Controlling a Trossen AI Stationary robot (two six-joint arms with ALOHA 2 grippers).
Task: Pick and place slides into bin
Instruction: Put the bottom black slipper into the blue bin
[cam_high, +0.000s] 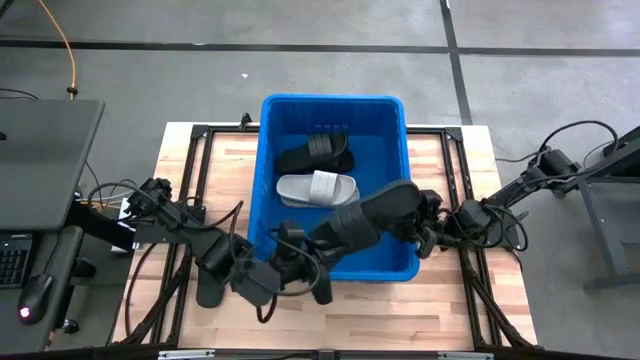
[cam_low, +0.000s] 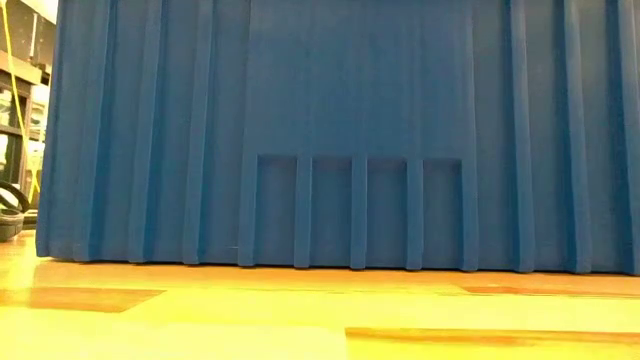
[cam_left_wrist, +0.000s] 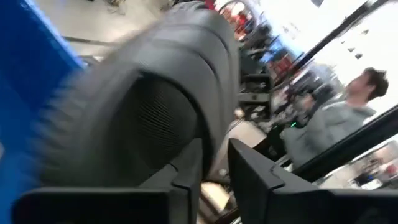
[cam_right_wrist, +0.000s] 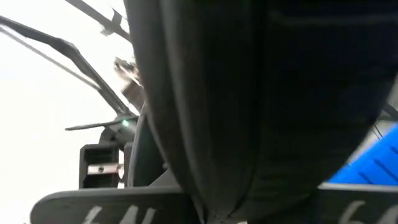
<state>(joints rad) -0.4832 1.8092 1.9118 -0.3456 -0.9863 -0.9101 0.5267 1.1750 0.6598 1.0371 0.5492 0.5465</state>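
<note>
Left pincer (cam_high: 305, 250) is nearly closed on one end of the held slide (cam_high: 375, 212). In my left wrist view its two fingers (cam_left_wrist: 186, 180) stand with only a narrow gap between them, and the slide's edge (cam_left_wrist: 155, 93) runs down into that gap. The ribbed strap arches just beyond the fingertips.

Right pincer (cam_high: 425, 225) meets the opposite end of the same slide. In my right wrist view the dark sole (cam_right_wrist: 249, 93) fills the frame and descends into the pincer (cam_right_wrist: 211, 211), which appears clamped on it; the fingertips themselves are hidden under the sole.

The held slide is black. It spans between my two pincers and lies diagonally above the bin (cam_high: 262, 170), over the end of the bin nearest my arms.

Beyond both pincers, deeper in the bin:
- grey slide (cam_high: 317, 187), lying on the bin floor just past the held slide;
- second black slide (cam_high: 315, 153), just beyond the grey one, toward the bin's far wall.

The bin stands on the table (cam_high: 450, 300). The low view is filled by its ribbed blue wall (cam_low: 350, 100). Blue plastic (cam_left_wrist: 25, 74) also shows beside the left pincer.

A person (cam_left_wrist: 336, 118) in a grey top is in the room beyond the left pincer, well apart from it.
</note>
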